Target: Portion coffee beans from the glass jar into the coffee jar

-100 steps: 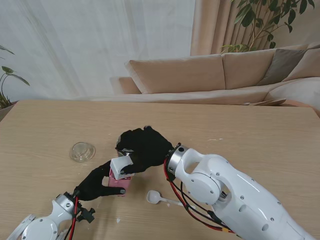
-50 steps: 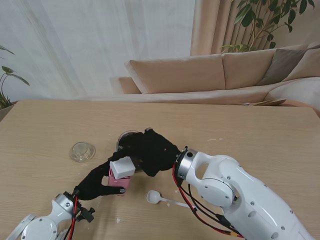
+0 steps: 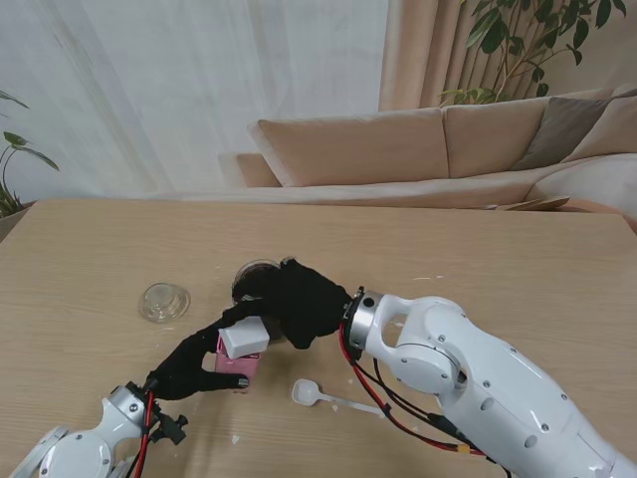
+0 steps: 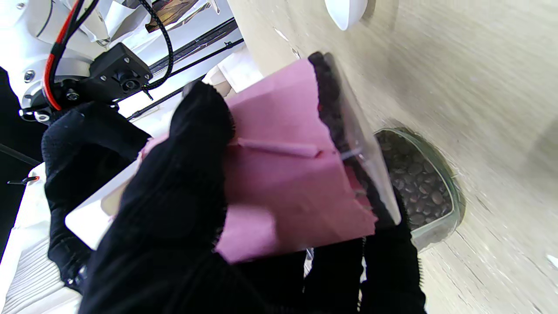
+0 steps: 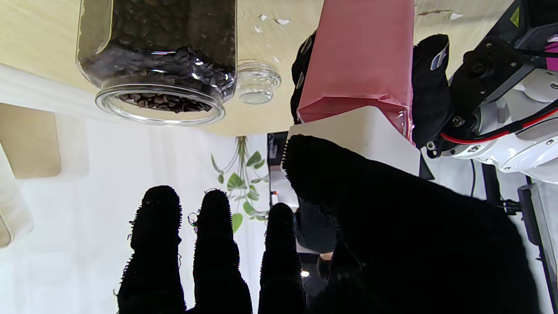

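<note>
The coffee jar [image 3: 239, 366] is a pink box with a white lid [image 3: 243, 339] on top. My left hand [image 3: 194, 363] is shut on it from the near side, holding it just over the table. In the left wrist view the pink coffee jar [image 4: 283, 174] fills the palm. The glass jar [image 3: 257, 276], open and full of dark beans, stands just beyond it. My right hand [image 3: 304, 304] hovers between the two, fingers spread and holding nothing. In the right wrist view its thumb lies against the white lid [image 5: 362, 131], with the glass jar [image 5: 161, 52] across from the fingers.
A round glass lid [image 3: 164, 301] lies on the table to the left of the jars. A white plastic spoon [image 3: 309, 394] lies near me, right of the coffee jar. A sofa stands past the table's far edge.
My right hand has drawn back to the right, uncovering the glass jar's rim. The white lid, tilted before, now lies flatter on the pink jar. The left hand has held still.
</note>
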